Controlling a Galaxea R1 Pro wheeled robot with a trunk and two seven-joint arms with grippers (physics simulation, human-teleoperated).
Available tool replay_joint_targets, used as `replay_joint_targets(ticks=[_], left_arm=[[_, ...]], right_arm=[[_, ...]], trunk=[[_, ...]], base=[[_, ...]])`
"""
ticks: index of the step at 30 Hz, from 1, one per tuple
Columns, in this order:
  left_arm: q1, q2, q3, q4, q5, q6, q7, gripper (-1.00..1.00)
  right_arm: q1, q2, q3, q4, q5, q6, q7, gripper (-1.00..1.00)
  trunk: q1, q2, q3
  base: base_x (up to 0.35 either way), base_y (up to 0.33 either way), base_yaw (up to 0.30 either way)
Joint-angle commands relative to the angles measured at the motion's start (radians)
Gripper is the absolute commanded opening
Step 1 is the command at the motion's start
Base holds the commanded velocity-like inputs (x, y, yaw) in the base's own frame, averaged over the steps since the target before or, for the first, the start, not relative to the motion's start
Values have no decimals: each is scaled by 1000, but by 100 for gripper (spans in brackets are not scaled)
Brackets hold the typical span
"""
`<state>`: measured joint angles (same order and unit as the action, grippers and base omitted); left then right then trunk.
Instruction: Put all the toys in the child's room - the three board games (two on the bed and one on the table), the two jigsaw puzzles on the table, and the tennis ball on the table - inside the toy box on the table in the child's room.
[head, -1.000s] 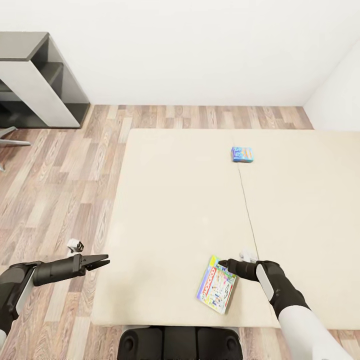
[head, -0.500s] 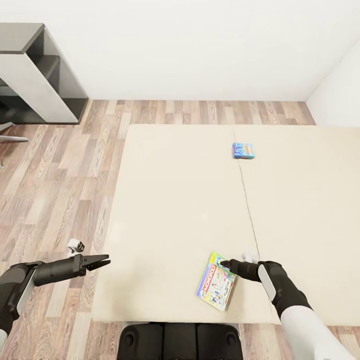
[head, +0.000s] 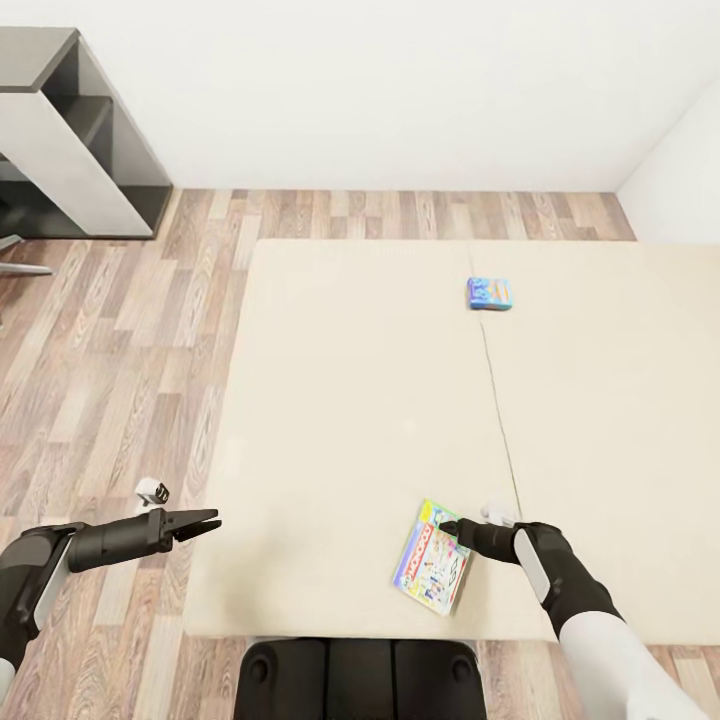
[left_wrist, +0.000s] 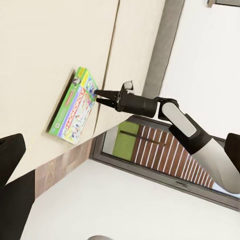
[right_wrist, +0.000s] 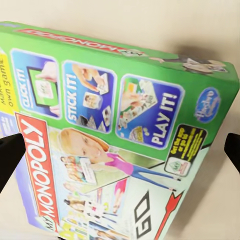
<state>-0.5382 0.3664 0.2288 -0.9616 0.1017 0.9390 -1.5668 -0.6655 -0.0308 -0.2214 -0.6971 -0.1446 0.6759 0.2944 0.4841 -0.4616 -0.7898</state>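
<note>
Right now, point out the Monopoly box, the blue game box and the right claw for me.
Monopoly box (head: 432, 570), head view, middle of its printed lid.
Blue game box (head: 488, 293), head view, centre of its top face.
Right claw (head: 451, 528), head view, between the fingertips at the Monopoly box's edge.

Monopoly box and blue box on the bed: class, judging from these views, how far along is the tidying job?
Nothing looks done: the Monopoly box and the blue box both lie flat on the bed. In hand: the right gripper sits at the Monopoly box's edge, jaws open, not gripping it. The left gripper hangs open beside the bed. Left: carrying both games to the toy box.
</note>
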Motion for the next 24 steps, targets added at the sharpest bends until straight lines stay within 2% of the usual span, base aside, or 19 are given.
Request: replay_joint_targets(ticks=[1,24], left_arm=[[0,0,0,0,0,11,-4,100],[0,-1,0,0,-1,11,-4,100]], right_arm=[[0,1,-3,-1,-5,6,1,100],[0,5,0,-2,-2,1,3,100]], trunk=[[0,-1,-3],[0,-1,-11]], base=[[0,0,0],[0,0,0]])
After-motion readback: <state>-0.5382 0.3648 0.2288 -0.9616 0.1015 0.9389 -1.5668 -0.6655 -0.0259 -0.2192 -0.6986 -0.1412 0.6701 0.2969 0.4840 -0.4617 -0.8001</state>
